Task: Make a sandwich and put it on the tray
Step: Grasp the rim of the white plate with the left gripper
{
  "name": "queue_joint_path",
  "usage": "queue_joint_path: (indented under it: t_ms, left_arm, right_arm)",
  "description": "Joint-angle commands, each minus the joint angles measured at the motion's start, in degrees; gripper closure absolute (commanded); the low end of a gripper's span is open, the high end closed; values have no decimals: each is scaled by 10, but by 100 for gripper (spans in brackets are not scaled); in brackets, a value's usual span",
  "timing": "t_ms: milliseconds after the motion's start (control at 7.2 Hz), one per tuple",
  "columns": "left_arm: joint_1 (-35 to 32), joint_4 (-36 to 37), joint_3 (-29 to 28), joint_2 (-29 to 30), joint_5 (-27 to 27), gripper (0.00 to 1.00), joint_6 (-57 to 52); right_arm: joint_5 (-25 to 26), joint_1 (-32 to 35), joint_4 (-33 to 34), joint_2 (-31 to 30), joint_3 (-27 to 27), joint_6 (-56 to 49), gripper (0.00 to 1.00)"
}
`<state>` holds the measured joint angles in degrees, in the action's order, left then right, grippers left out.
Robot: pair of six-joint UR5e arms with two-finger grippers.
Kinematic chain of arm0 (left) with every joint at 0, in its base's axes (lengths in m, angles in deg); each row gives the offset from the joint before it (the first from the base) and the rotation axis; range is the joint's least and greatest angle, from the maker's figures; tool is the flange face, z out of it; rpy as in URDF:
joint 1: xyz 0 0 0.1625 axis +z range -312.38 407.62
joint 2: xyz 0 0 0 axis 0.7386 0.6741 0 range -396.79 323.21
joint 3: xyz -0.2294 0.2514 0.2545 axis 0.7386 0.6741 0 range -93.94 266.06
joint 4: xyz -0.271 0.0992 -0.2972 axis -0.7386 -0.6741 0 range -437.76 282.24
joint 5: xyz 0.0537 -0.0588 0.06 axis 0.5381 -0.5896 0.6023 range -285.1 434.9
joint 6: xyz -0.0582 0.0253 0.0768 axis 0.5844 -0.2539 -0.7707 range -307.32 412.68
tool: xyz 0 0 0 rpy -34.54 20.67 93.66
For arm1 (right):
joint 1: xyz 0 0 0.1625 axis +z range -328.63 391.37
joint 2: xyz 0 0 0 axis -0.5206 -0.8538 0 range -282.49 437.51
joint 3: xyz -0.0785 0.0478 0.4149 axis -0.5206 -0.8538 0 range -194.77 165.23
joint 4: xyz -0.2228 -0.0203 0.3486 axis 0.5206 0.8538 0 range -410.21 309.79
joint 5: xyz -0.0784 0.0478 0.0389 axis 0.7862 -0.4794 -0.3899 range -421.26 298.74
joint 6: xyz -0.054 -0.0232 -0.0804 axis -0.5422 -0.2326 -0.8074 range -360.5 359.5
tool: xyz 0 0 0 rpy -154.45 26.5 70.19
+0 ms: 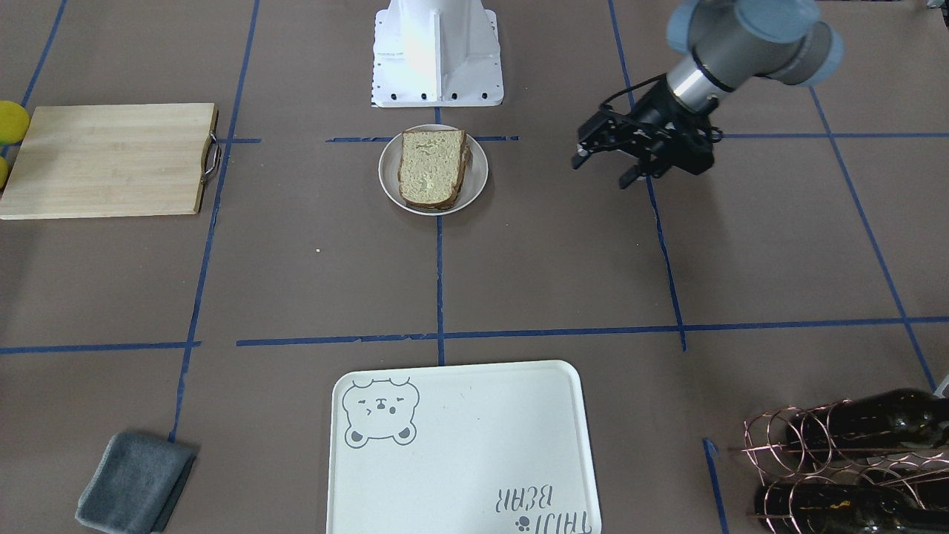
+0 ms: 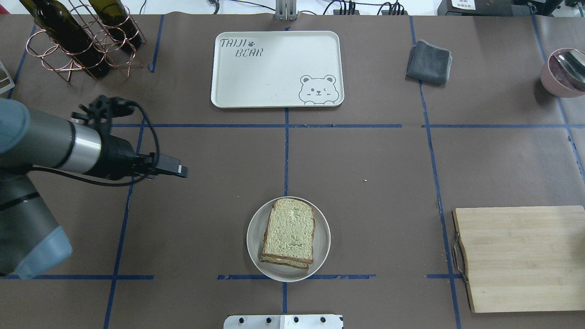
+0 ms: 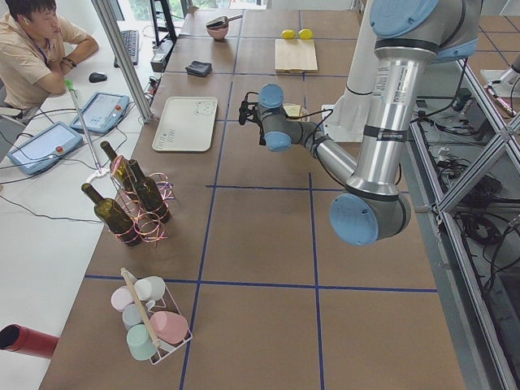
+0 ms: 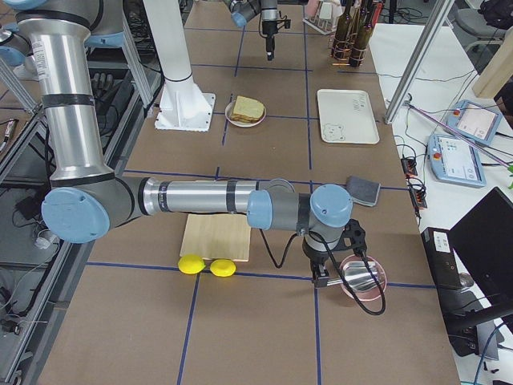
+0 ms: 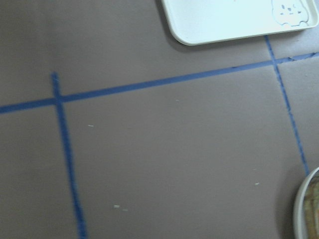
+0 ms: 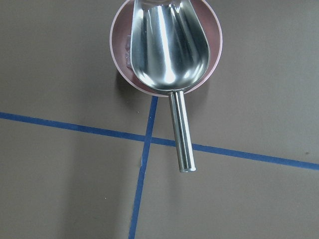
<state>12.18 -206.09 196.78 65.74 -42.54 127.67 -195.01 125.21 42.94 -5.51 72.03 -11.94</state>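
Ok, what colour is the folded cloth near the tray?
Dark grey cloth, clearest in the overhead view.

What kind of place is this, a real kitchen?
Probably a robot test lab, not a kitchen: a left arm and right arm stand at a table gridded with blue tape, and a man sits nearby with control tablets.

Sandwich on plate, apart from tray
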Motion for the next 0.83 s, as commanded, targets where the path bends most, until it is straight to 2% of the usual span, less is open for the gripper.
queue_joint_path:
  t_ms: [0, 278, 417, 694]
  left_arm:
    - [95, 1, -21, 53, 92, 0, 89]
    - [113, -2, -72, 84, 113, 30, 117]
    - [130, -2, -79, 85, 127, 34, 117]
    - [160, -34, -104, 84, 156, 41, 117]
  right_arm:
    - [0, -9, -37, -30, 24, 7, 0]
    - [2, -12, -138, -53, 28, 61, 0]
    - [4, -33, -137, -52, 40, 108, 0]
    - [11, -41, -128, -54, 43, 111, 0]
